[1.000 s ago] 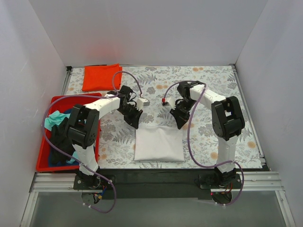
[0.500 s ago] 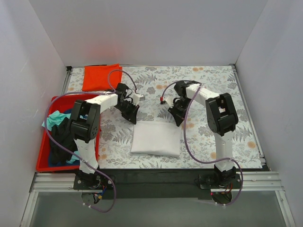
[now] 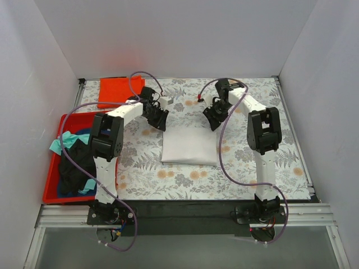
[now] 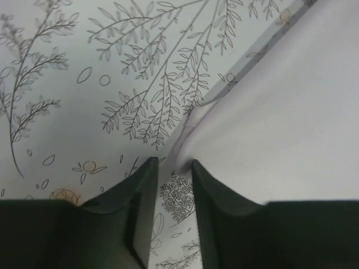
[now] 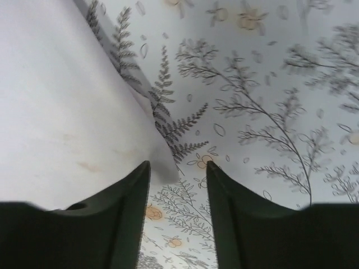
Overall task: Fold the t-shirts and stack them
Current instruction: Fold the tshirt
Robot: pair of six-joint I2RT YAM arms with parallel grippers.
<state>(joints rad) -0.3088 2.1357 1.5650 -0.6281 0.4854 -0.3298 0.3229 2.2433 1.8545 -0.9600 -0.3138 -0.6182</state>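
A large white t-shirt [image 3: 190,144], folded into a rectangle, lies flat on the middle of the floral covering. My left gripper [image 3: 160,119] is at its far left corner and my right gripper [image 3: 213,120] at its far right corner. In the left wrist view the left gripper [image 4: 173,165] stands open, the white t-shirt [image 4: 280,123] corner just ahead of its fingertips. In the right wrist view the right gripper [image 5: 176,168] stands open around the loose corner of the white t-shirt [image 5: 61,112]. An orange-red t-shirt [image 3: 116,91], folded square, rests at the back left.
A red plastic bin [image 3: 53,197] at the left edge holds a teal t-shirt [image 3: 63,141] and a black one [image 3: 76,168] in a heap. The floral table covering [image 3: 252,101] reaches the white walls at the back and both sides.
Both arms slid the white t-shirt away from the near edge toward the table's middle. Both grippers, shut on its far corners before, have opened and let go.
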